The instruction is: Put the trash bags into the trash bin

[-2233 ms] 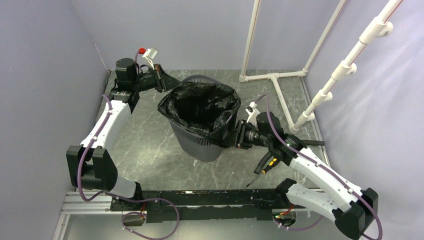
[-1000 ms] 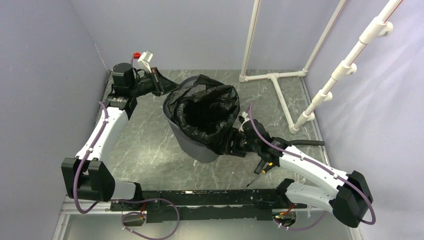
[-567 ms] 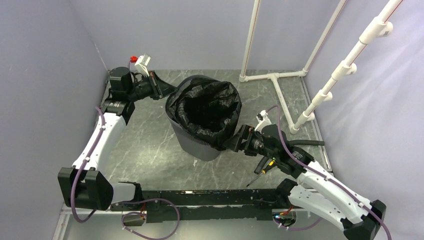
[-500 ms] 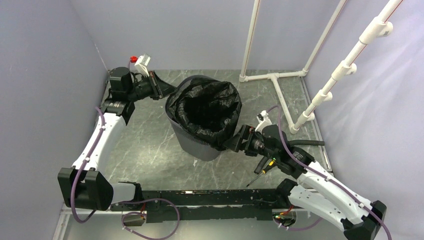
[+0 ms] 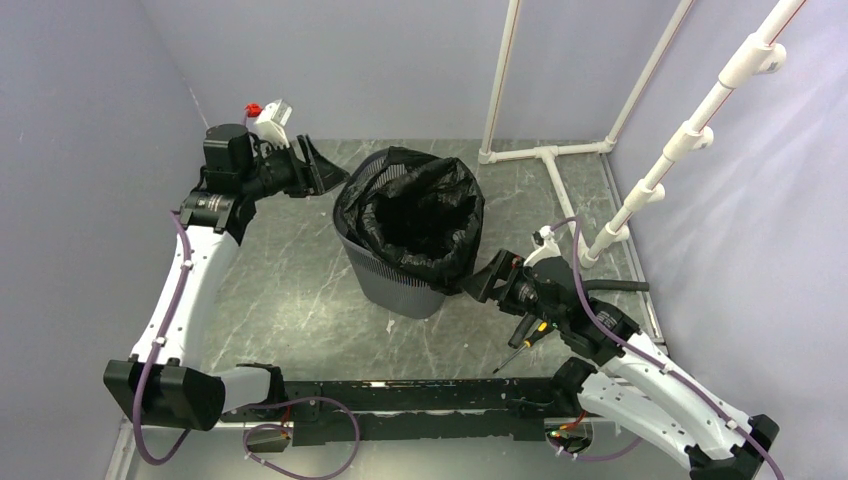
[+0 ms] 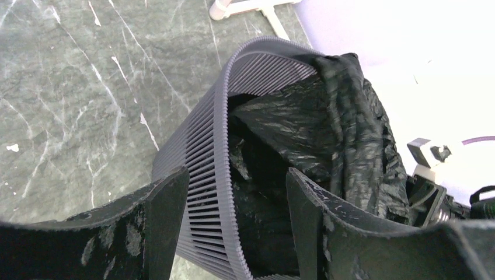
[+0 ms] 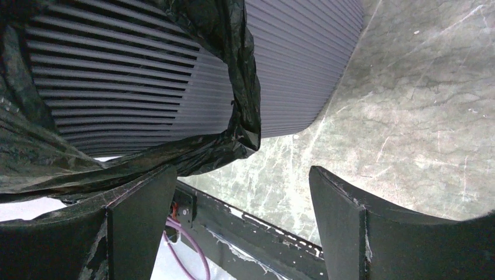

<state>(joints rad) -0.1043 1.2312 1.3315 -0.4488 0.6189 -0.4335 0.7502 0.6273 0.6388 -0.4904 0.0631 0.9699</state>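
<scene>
One bin (image 5: pixel 398 285), one bag (image 5: pixel 425 210), two tools (image 5: pixel 326 170) (image 5: pixel 488 279), one screwdriver (image 5: pixel 524 343)

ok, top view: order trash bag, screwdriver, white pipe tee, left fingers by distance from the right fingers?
1. Trash bag: alongside, left.
2. Screwdriver: toward the bases.
3. White pipe tee: back right.
4. Left fingers: beyond the trash bin.

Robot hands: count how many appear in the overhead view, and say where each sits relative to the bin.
2. The left hand is at the far-left rim of the trash bin; the right hand is at its near-right side, beside the draped trash bag. None seems hidden.
</scene>
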